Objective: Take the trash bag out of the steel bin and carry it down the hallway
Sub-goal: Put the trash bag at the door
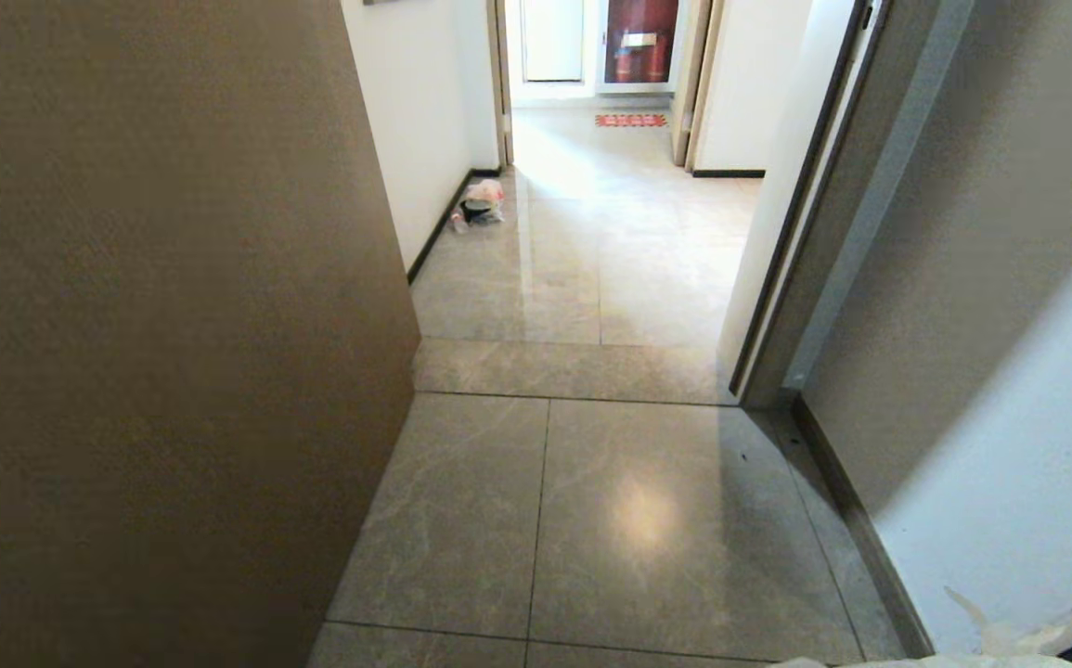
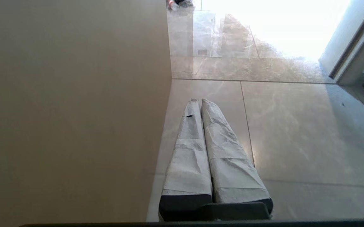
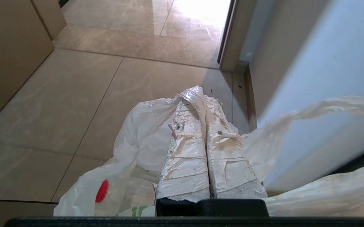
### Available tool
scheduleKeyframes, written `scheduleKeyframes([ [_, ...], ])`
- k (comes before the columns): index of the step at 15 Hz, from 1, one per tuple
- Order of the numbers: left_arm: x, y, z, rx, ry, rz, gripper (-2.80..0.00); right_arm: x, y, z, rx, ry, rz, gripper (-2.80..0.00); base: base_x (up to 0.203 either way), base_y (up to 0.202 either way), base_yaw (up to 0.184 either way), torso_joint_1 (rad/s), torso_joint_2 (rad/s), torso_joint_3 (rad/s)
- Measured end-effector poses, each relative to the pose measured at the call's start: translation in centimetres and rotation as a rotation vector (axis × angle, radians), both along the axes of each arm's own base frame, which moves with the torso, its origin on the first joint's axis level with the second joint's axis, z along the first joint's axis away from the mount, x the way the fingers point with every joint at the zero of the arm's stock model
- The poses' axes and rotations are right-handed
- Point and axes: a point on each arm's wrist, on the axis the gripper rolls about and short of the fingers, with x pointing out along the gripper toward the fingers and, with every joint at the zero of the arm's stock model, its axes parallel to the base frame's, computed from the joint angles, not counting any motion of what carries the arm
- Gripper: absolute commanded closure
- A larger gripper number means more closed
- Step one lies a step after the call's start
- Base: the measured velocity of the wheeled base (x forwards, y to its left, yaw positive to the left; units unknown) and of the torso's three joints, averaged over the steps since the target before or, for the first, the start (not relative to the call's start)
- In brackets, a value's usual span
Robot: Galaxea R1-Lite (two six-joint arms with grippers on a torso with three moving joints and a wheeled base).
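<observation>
My right gripper (image 3: 205,97) is shut on the trash bag (image 3: 137,138), with a fold of its thin white plastic pinched between the taped fingers. The bag hangs around and below the fingers, and a red round cap (image 3: 101,191) shows through it. A scrap of the bag (image 1: 1000,640) shows at the lower right edge of the head view. My left gripper (image 2: 199,101) is shut with nothing in it, held over the floor beside a brown panel (image 2: 74,110). The hallway (image 1: 628,232) with glossy beige tiles runs ahead through a doorway. The steel bin is out of view.
A large brown panel (image 1: 155,325) fills the left side close by. A grey door frame (image 1: 805,232) and a white wall (image 1: 1009,417) stand on the right. A pinkish bag of rubbish (image 1: 482,202) lies by the hallway's left wall. A red mat (image 1: 630,120) lies far ahead.
</observation>
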Motion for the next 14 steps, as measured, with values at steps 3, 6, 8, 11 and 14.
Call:
scheduleKeyframes([
  [3,0.00,0.00,0.00,0.000,0.000,0.000,0.00,0.00,0.00,0.00,0.001,0.000,0.000,0.00,0.193,0.000,0.002,0.004,0.00,0.001],
  [6,0.00,0.00,0.00,0.000,0.000,0.000,0.00,0.00,0.00,0.00,0.000,0.000,0.000,0.00,0.192,0.000,0.001,0.002,0.00,0.005],
  [8,0.00,0.00,0.01,0.000,-0.001,0.000,0.00,0.00,0.00,0.00,0.000,0.000,0.000,0.00,0.192,0.000,0.002,0.000,0.00,0.004],
  [11,0.00,0.00,0.00,0.000,0.000,-0.001,0.00,0.00,0.00,0.00,0.000,0.000,0.000,0.00,0.193,0.000,0.001,0.003,0.00,-0.002],
  [14,0.00,0.00,0.00,0.000,0.000,0.000,0.00,0.00,0.00,0.00,0.000,0.000,0.000,0.00,0.191,0.000,0.001,0.004,0.00,0.000],
])
